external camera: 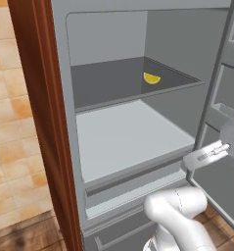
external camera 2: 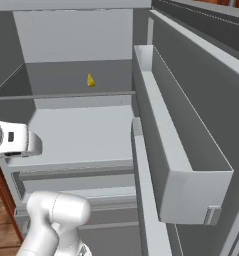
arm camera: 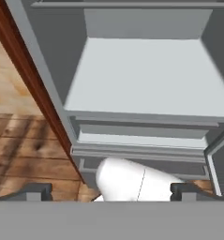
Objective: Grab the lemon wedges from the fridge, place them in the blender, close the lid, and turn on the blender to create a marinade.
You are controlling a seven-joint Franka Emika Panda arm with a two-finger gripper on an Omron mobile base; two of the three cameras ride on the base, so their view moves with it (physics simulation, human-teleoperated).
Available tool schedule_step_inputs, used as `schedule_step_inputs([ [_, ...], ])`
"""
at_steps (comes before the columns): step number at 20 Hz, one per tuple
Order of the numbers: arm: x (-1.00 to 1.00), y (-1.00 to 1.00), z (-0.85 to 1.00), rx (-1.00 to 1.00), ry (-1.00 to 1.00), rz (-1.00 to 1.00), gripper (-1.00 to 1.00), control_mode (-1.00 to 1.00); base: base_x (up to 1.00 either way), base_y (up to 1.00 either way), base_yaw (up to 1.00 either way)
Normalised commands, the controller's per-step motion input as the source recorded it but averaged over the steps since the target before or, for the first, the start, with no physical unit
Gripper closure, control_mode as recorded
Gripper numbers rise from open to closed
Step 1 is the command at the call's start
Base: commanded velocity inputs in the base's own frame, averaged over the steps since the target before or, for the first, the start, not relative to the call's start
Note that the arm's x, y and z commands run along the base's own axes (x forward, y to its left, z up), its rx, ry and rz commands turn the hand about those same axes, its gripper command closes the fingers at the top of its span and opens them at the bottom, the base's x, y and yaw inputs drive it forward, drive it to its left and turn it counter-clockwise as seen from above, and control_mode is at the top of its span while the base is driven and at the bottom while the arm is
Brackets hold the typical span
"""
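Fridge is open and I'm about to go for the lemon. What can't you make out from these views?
- Small bright yellow lemon wedge: one shows on the upper shelf; too small to judge how it lies.
- Tall grey fridge: its drawers below are partly hidden by the white arm in both base views.
- Tool: wide open in the hand view, tips cut off at the bottom.

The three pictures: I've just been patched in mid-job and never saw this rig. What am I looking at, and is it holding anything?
It is a white robot arm on a driving base, facing an open fridge. Two pictures come from cameras on the base, behind the arm to its left and right. The third looks along the hand; the two dark tips at its bottom are the gripper, open and holding nothing. One yellow lemon wedge lies towards the front of the upper shelf. The pale shelf below it is bare. The door bin is on the right.
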Motion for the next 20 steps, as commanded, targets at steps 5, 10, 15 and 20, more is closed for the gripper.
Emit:
schedule_step_inputs([
  [5,0.18,-0.43,1.00,-0.05,-0.29,0.01,-1.00,-1.00,0.00,0.00,0.00],
  [10,0.37,-0.37,0.61,0.00,-0.12,-0.09,-1.00,-1.00,0.00,0.00,0.00],
  [15,0.95,-0.03,0.16,0.00,0.02,-0.04,-1.00,-1.00,0.00,0.00,0.00],
  [20,1.00,-0.09,-0.01,0.00,0.02,0.00,-1.00,-1.00,0.00,0.00,0.00],
])
